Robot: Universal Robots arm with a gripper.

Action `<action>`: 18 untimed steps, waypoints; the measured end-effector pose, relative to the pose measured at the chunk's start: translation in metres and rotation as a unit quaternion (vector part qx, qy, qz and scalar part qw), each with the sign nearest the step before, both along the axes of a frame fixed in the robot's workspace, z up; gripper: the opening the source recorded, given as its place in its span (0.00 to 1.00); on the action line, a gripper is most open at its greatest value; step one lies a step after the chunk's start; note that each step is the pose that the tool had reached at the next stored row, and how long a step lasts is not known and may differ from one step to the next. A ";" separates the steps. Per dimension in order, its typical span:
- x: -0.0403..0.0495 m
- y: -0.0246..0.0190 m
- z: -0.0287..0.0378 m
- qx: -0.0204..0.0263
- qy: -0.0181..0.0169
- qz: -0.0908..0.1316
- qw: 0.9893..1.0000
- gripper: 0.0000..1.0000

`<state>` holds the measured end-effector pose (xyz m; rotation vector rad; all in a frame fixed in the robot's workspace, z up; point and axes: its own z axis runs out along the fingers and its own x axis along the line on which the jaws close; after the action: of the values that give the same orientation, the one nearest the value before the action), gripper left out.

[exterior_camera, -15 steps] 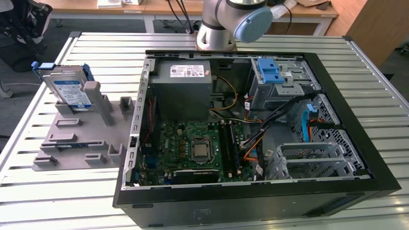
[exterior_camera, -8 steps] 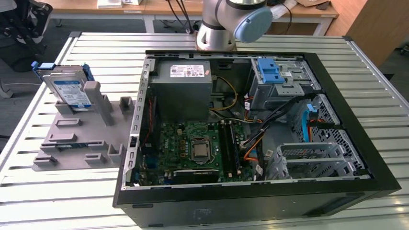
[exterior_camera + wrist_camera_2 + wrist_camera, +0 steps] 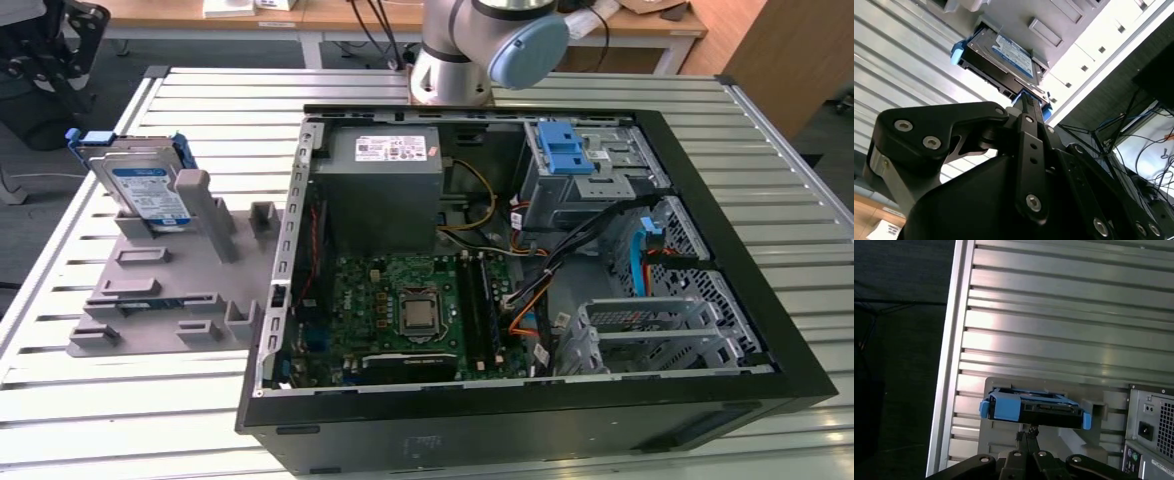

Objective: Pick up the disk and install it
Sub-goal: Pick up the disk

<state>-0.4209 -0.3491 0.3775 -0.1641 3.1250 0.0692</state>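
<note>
My gripper (image 3: 1028, 433) is pointing towards the disk (image 3: 139, 186) with its fingers drawn together on nothing. The disk is standing on edge in the grey holder (image 3: 171, 272), at the exterior view's left of the open computer case (image 3: 534, 412). I am judging it stiff, fairly heavy and shock-sensitive, so I am favouring a hold across the blue carrier frame's upper edge, not the labelled face.

Both wrist views closely face the disk (image 3: 1004, 55) (image 3: 1034, 412).
</note>
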 end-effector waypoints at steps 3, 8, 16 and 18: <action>0.0000 0.0000 0.0000 0.000 0.000 0.016 1.000 0.11; 0.0000 0.0000 0.0000 0.000 0.000 0.043 0.999 0.11; 0.0000 0.0000 0.0000 0.000 0.000 0.055 0.999 0.11; 0.0000 0.0000 0.0000 0.000 0.000 0.055 0.999 0.11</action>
<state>-0.4209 -0.3491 0.3775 -0.3351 3.1138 0.0701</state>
